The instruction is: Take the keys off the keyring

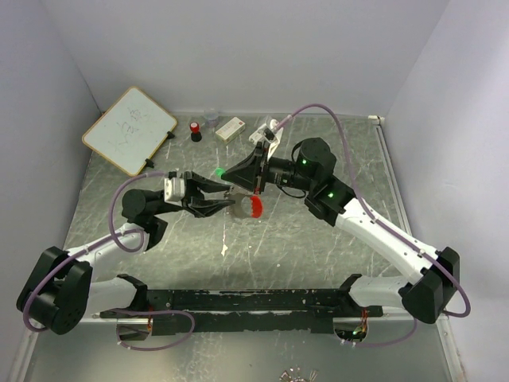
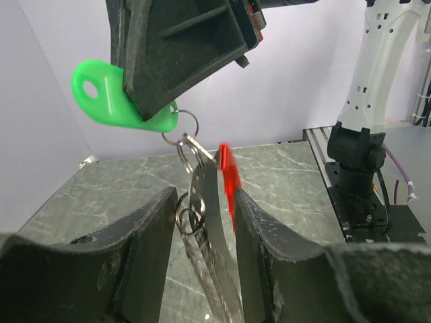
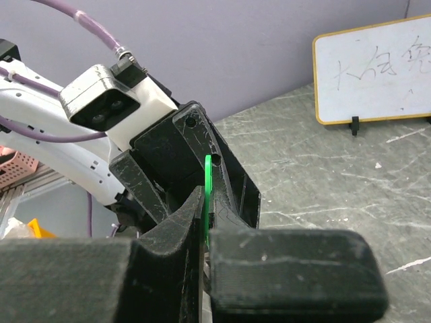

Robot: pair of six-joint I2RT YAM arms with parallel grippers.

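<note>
Hanging in the air above the counter (image 2: 101, 182), the keyring (image 2: 189, 147) is dangling from the green key (image 2: 114, 101), which the right hand (image 3: 205, 202) is clamping flat between its closed fingers, probably to be anchoring the bunch while the other arm is working on it. The red key (image 2: 229, 180) and a silvery metal strip (image 2: 214, 256) are hanging lower, between the parted fingers of the left hand (image 2: 205, 202); whether these are pinching anything I cannot tell. The left wrist view is showing the rings and the red key, while the right wrist view is giving only the green key's thin edge
</note>
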